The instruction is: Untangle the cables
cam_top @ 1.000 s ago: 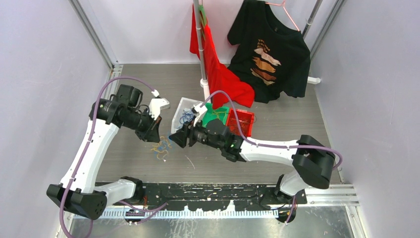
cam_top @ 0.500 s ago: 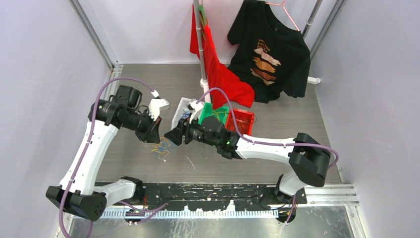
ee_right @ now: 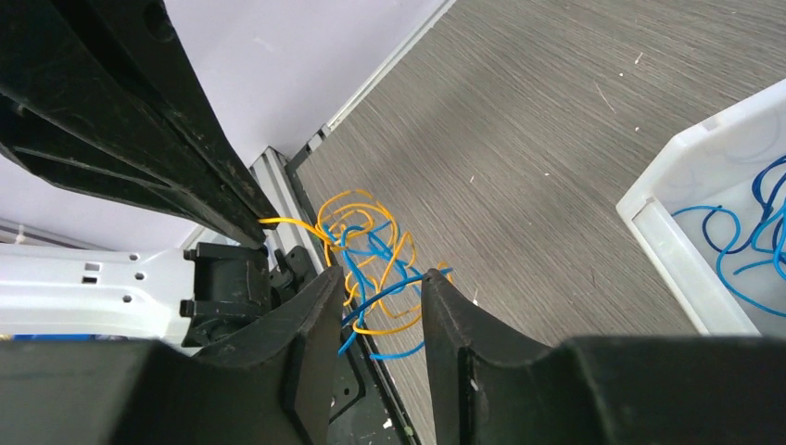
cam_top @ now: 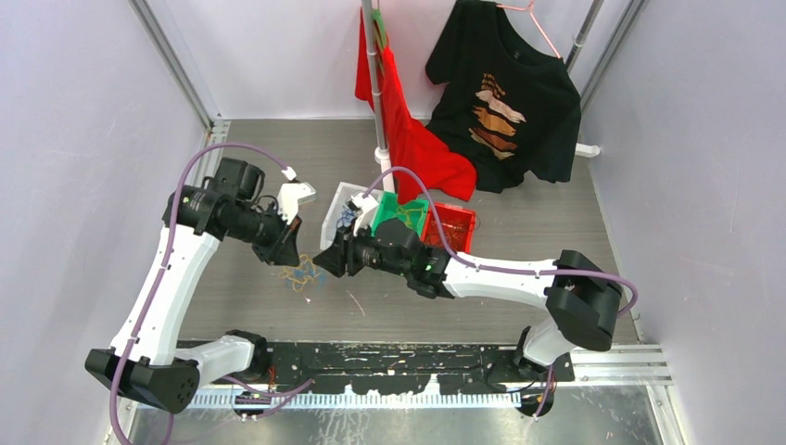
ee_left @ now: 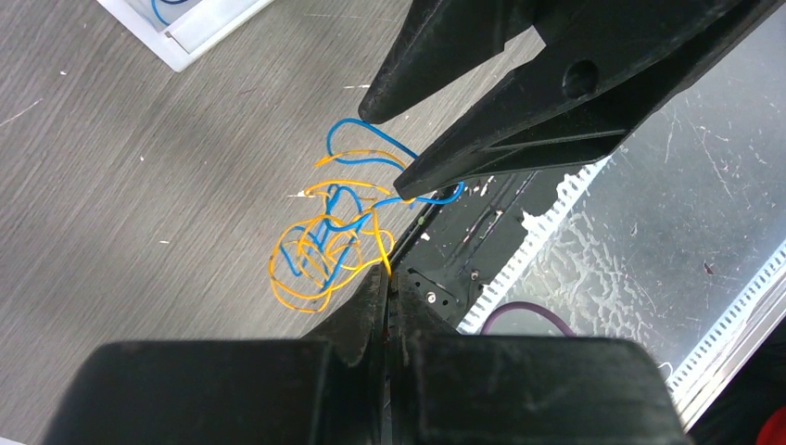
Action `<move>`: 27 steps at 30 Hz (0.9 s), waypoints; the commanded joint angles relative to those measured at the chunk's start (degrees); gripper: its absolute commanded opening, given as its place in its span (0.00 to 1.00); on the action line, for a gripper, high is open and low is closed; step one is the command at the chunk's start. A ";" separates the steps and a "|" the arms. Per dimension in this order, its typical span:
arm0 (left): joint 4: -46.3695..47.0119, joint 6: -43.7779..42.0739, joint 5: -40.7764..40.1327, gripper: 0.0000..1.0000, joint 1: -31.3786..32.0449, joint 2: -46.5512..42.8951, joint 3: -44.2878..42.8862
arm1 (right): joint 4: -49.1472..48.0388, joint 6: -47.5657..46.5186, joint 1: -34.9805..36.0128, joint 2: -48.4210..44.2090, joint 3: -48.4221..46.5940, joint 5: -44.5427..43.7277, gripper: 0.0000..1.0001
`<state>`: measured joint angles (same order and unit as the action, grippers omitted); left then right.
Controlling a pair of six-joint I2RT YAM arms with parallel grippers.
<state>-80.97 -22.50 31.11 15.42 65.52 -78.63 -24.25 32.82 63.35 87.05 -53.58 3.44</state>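
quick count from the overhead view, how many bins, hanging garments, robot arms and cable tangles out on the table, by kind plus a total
bins: 3 (white bin, green bin, red bin)
hanging garments: 2 (red garment, black t-shirt)
robot arms: 2 (left arm, right arm)
cable tangles: 1 (blue and yellow cable tangle)
total: 8

A robotics lab cell: plain lilac walls [cam_top: 83,111] on aluminium posts [cam_top: 171,60] enclose a grey worktop [cam_top: 519,185], 2 arms [cam_top: 171,278] bolted at its near edge (shirts [cam_top: 505,102] hang at the far edge)
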 commanded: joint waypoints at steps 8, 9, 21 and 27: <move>-0.59 -0.13 0.80 0.00 0.23 -0.83 -2.62 | 4.24 -1.91 0.46 0.68 -5.33 0.76 0.31; -0.52 -0.16 0.67 0.00 0.23 -0.82 -2.60 | 4.36 -2.04 0.46 0.48 -5.26 0.61 0.25; 2.06 -3.97 -7.69 0.00 0.24 -3.66 5.94 | 12.09 -10.04 0.37 -11.66 -4.25 -10.92 0.01; 6.89 -9.18 -19.18 0.00 0.26 -6.12 17.55 | 16.21 -15.76 -0.25 -21.13 -3.91 -19.80 0.01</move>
<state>-78.43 -26.92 21.10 15.44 61.30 -66.85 -9.89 22.65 63.59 72.77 -56.36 -8.10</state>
